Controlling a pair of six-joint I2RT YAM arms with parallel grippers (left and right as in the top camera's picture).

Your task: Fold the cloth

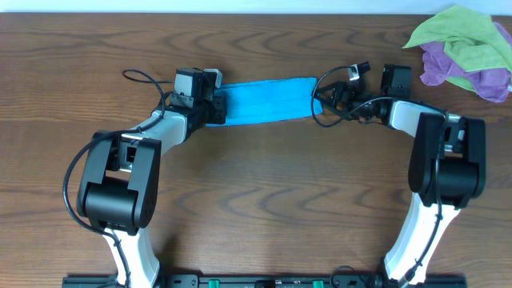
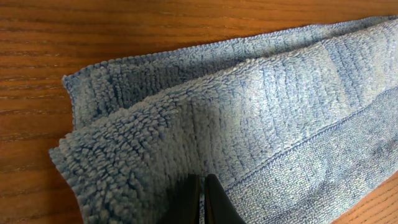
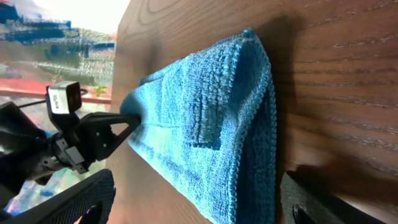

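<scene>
The cloth [image 1: 264, 101] is sky-blue and lies folded into a long narrow strip across the back of the table. My left gripper [image 1: 216, 109] is at its left end, and the left wrist view shows the jaws pressed together [image 2: 203, 198] with the cloth [image 2: 249, 112] pinched at their tips. From the right wrist view the left gripper [image 3: 132, 122] holds the cloth's far end slightly raised. My right gripper [image 1: 318, 101] stands open at the right end. Its fingers [image 3: 87, 199] sit wide on either side of the cloth [image 3: 211, 124] without closing on it.
A lime-green cloth [image 1: 460, 32] lies bunched over a purple cloth [image 1: 480, 78] at the back right corner. The wooden table [image 1: 264, 192] stretches toward me between the two arm bases.
</scene>
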